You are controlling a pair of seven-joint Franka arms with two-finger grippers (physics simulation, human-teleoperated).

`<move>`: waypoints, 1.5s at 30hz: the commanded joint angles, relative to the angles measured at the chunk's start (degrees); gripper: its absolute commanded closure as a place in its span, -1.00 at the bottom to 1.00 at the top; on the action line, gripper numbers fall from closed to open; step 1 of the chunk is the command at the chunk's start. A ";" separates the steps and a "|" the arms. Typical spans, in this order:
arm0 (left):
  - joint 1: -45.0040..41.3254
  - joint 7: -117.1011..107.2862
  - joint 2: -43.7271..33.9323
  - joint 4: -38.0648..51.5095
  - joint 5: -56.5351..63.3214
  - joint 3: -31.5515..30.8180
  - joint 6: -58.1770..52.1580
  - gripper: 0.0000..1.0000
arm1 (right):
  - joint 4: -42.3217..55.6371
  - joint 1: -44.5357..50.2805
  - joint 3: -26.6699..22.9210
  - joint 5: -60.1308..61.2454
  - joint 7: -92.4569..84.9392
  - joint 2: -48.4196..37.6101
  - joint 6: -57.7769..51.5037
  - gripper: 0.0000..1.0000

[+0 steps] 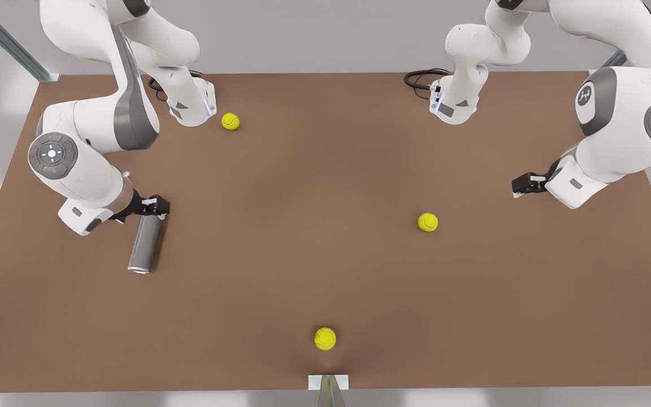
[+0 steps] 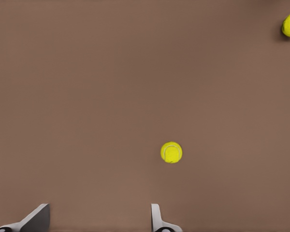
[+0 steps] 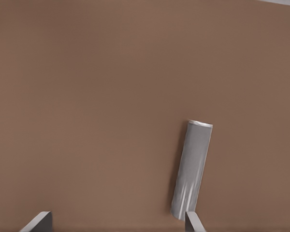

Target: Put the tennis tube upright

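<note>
You see the tennis tube [image 1: 146, 244] lying flat on the brown worktop [image 1: 303, 237], at the front view's left. The right gripper [image 1: 155, 207] is just at its far end, fingers [image 3: 192, 223] spread wide and holding nothing. The left gripper [image 1: 523, 185] hangs at the front view's right, also wide, near a yellow ball [image 2: 171, 152].

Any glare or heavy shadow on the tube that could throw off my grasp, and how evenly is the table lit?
Front view: the tennis tube lies flat by the right hand, a thin dark shadow along one side; the table looks evenly lit. Right wrist view: soft bright streaks on the tube's near end, nothing blown out. Left wrist view: the left hand is open over bare table, and the ball has barely any shadow.
</note>
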 commanded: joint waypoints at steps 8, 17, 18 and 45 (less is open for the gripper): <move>-0.07 0.00 0.00 0.00 0.68 -0.08 -0.10 -1.00 | -8.34 -6.50 0.00 1.93 0.88 5.27 0.44 -1.00; 0.02 0.00 0.00 0.00 0.68 -0.43 -0.71 -1.00 | -31.46 -19.52 0.09 1.32 0.79 10.54 31.46 -1.00; 0.02 0.00 0.08 0.00 0.68 -0.43 -0.80 -1.00 | -32.60 -19.52 0.09 1.23 0.70 10.54 32.69 -1.00; 0.19 -0.09 0.08 -1.32 0.59 -0.43 -1.07 -1.00 | -33.05 -20.48 0.00 -2.55 -4.75 17.40 37.79 -0.67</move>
